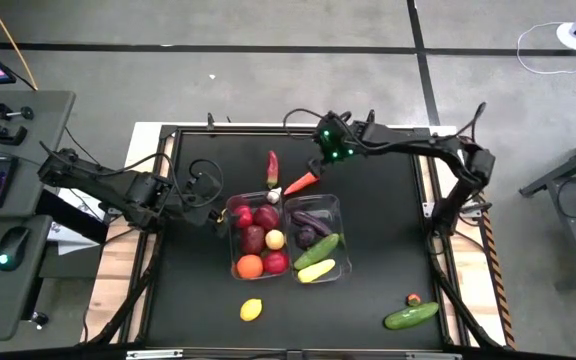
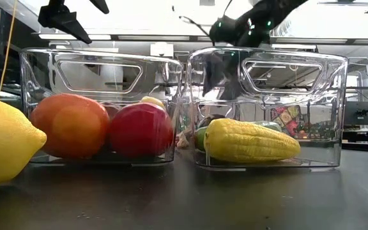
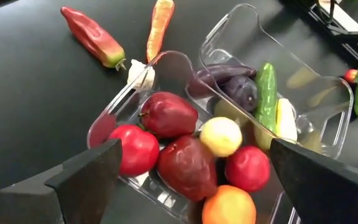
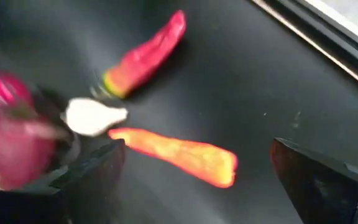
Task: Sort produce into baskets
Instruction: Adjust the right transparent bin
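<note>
High view: carrot [image 1: 302,182] beside baskets [image 1: 340,215].

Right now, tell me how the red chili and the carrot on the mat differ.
The red chili is red with a green stem end; the carrot is orange throughout. The chili lies farther from the two bins; the carrot lies nearer, its tip close to the white garlic at the bins' edge. The chili is thicker, the carrot slimmer. Both lie loose on the black mat, outside the bins.

Clear glossy plastic baskets [image 2: 264,70], matt black table [image 1: 368,230]
</note>
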